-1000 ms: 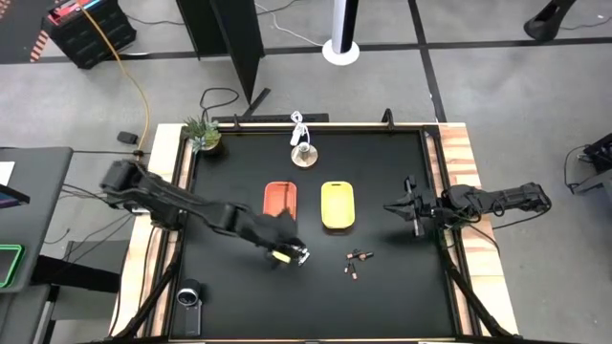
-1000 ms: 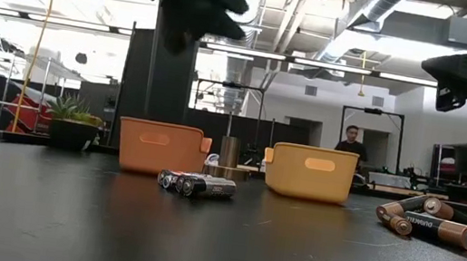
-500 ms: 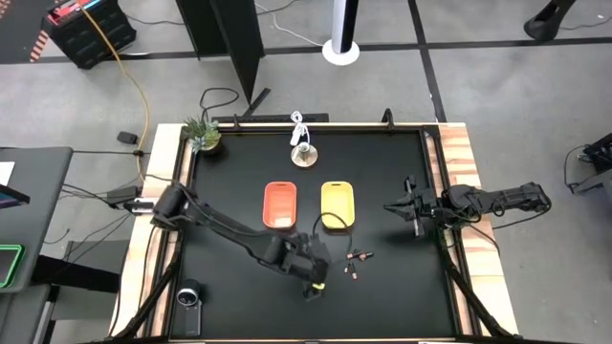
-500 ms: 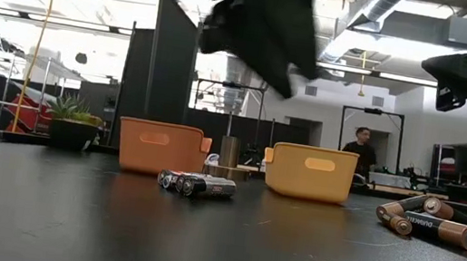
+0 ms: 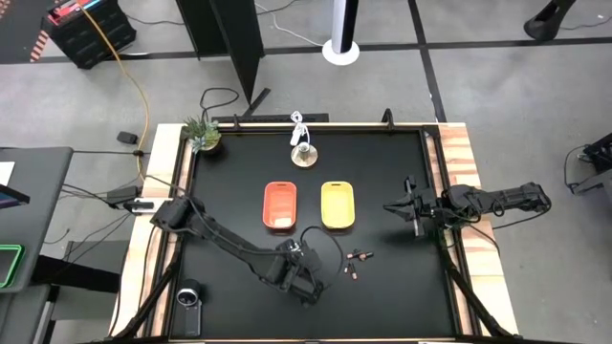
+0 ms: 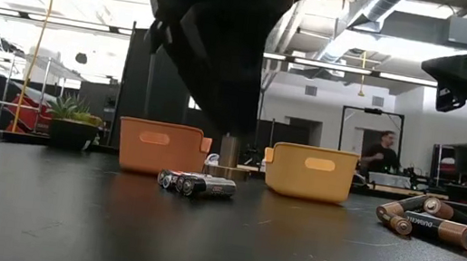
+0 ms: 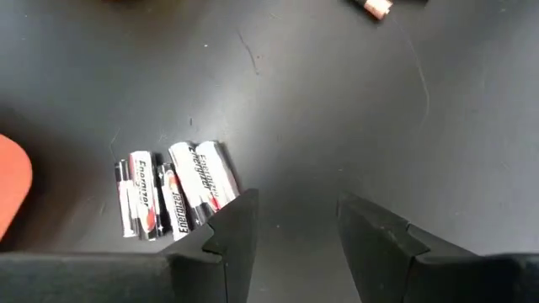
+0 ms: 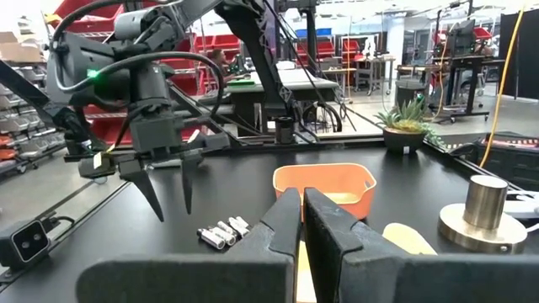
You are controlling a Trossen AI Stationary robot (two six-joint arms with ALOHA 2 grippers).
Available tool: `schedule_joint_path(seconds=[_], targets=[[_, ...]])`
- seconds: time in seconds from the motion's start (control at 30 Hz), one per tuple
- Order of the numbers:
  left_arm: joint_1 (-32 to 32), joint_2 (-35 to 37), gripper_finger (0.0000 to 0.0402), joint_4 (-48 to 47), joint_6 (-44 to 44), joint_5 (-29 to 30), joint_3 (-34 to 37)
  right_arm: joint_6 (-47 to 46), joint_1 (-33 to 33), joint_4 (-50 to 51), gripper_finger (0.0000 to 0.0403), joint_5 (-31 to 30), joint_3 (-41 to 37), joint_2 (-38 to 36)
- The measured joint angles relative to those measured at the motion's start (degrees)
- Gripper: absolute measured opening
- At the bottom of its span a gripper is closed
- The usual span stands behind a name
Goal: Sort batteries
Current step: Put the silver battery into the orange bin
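Batteries lie in two loose groups on my black table [image 5: 229, 191], both on the near side of the trays, none yet sorted as far as I can tell. Farthest left, the left gripper [image 8: 168, 189] hangs just above the table with its fingers spread and nothing between them, points down. I judge it is placed there to drop onto the silver batteries [image 7: 173, 198], which lie side by side just ahead of its fingertips [image 7: 236, 227]. That row sits in front of the orange tray [image 5: 280, 205], so a short carry would finish the job if orange is their home. Next along is the yellow tray [image 5: 338, 205], standing just beside the orange one. Right of that, near the yellow tray, the dark copper-tipped batteries [image 6: 429, 222] lie heaped at angles, well apart from the silver row. Far right, the right gripper [image 8: 301, 210] waits at the table's edge, raised, fingers pinched nearly together and holding nothing.
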State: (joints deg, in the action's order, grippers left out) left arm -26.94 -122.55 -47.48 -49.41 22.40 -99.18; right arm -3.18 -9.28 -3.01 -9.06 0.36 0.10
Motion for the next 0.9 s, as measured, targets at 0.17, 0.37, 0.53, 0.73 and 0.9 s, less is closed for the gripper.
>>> schedule_joint_path(seconds=[0.17,0.37,0.53,0.73,0.9], targets=[[-1.1,-1.4,0.0155,0.3,0.4,2.0,0.1,0.0,0.0,0.0,0.0038,0.0,0.0,0.0],[-1.5,-4.1,0.0155,-0.1,1.3,3.2,0.0,0.2,0.0,0.0,0.0038,0.0,0.0,0.0],[-1.5,-4.1,0.0155,-0.2,-1.1,6.3,0.1,0.2,0.0,0.0,0.0038,0.0,0.0,0.0],[-1.5,-3.8,0.0144,-1.7,-2.3,7.8,0.0,0.7,0.0,0.0,0.0038,0.0,0.0,0.0],[-1.0,-4.1,0.0133,-4.2,-4.7,7.4,0.1,0.7,0.0,0.0,0.0038,0.0,0.0,0.0]])
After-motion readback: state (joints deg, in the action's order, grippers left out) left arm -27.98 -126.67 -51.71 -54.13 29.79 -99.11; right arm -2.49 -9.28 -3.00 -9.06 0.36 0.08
